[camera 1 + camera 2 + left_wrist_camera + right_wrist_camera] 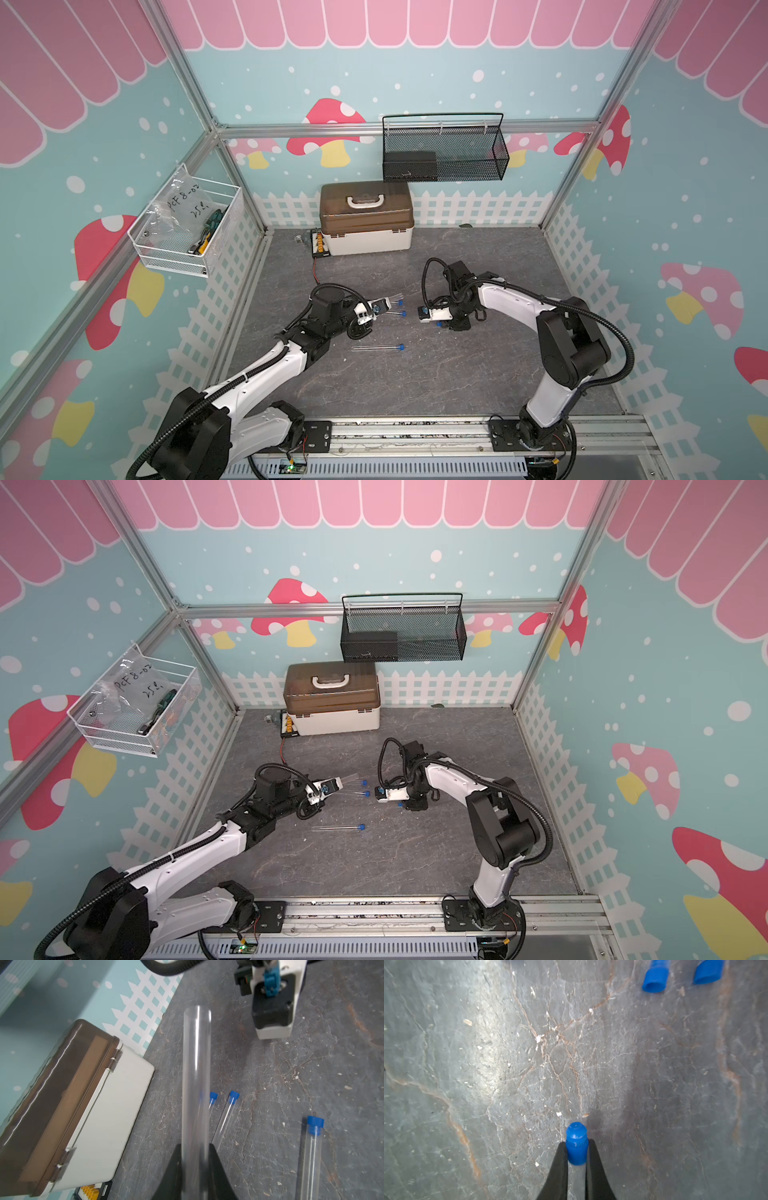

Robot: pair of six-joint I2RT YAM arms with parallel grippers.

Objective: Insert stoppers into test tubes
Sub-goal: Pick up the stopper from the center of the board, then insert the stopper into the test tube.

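Pinching a blue stopper (576, 1136), the right claw (577, 1144) could let it twist or pop free if it meets the rim off-centre; the open test tube (196, 1064), clamped in the left claw (195, 1148) over the middle of the desk (415, 374), may also slide back under the push

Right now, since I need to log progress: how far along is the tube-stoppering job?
Done: three stoppered tubes lie on the table, each with a blue plug in its mouth. In hand: the left gripper is shut on the fourth tube, which is open-mouthed, and the right gripper pinches the last stopper. Left: pushing that stopper into the held tube.
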